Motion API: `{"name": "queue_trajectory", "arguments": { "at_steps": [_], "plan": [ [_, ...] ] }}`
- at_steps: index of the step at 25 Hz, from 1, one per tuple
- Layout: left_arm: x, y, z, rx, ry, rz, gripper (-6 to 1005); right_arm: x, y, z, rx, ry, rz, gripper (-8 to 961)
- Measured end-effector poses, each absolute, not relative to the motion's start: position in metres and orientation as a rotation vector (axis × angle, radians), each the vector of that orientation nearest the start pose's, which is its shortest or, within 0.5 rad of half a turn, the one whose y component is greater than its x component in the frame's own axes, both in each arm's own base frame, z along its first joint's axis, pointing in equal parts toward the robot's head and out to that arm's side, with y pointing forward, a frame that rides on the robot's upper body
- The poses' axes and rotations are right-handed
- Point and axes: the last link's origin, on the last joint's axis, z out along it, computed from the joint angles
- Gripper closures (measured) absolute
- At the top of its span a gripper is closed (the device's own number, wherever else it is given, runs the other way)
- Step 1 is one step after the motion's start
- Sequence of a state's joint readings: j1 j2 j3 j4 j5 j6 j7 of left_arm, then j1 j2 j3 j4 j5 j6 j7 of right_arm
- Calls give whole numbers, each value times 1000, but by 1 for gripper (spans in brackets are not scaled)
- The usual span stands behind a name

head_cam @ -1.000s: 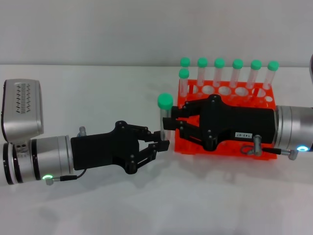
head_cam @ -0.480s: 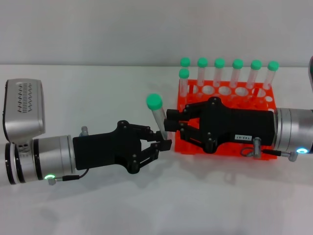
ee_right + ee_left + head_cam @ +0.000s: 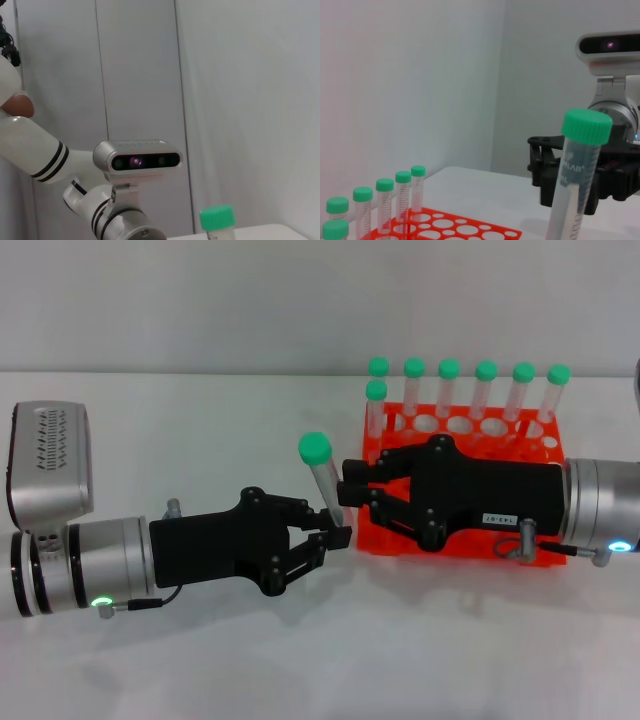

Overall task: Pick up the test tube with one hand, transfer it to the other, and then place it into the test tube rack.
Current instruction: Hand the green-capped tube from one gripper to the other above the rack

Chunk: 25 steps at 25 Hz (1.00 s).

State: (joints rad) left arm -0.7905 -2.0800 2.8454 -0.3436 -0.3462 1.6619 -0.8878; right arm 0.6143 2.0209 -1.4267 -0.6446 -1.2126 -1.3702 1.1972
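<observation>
The left gripper [image 3: 335, 528] reaches in from the left over the white tabletop [image 3: 200, 430], its fingers [image 3: 322, 537] closed on the lower end of the test tube [image 3: 322, 472]; the tube stands nearly upright, its green cap leaning a little to the left, and in the left wrist view the same tube [image 3: 575, 175] rises close before the camera with printed lettering under its cap; the right gripper [image 3: 350, 492], the one with a small white label on its body, comes in from the right and faces the left one, its fingers [image 3: 362, 470] nearly closed, on the right side of the tube and just beside it; whether they touch it cannot be told; the test tube rack [image 3: 463, 440] sits on the tabletop behind the right gripper, right of centre, partly hidden by it; seven other green-capped tubes [image 3: 449, 390] stand upright in the rack, six along its far row and one at the left just in front of that row.
</observation>
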Motion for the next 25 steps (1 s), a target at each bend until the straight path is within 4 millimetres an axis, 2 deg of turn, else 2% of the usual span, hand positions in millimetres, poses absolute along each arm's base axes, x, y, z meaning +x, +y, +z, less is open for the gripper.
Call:
{"name": "queue_trajectory", "arguments": {
  "at_steps": [1,4,10,15,25],
  "plan": [
    [-238,332,-35,-2747,-311,-885,832,155,354,-35,-2783,141,1035,846],
    [-238,332,-35,-2747,-312,-886,832,156,354,-33,-2765,145,1047,783],
    [-239,332,-34,-2747,-311,-884,832,155,354,-32,-2765,149,1054,580],
    [-238,334,-34,-2748,-333,-879,832,154,354,-32,-2777,158,1053,356],
    [-236,343,-37,-2754,-408,-827,832,153,352,-38,-2794,162,1040,148]
  ]
}}
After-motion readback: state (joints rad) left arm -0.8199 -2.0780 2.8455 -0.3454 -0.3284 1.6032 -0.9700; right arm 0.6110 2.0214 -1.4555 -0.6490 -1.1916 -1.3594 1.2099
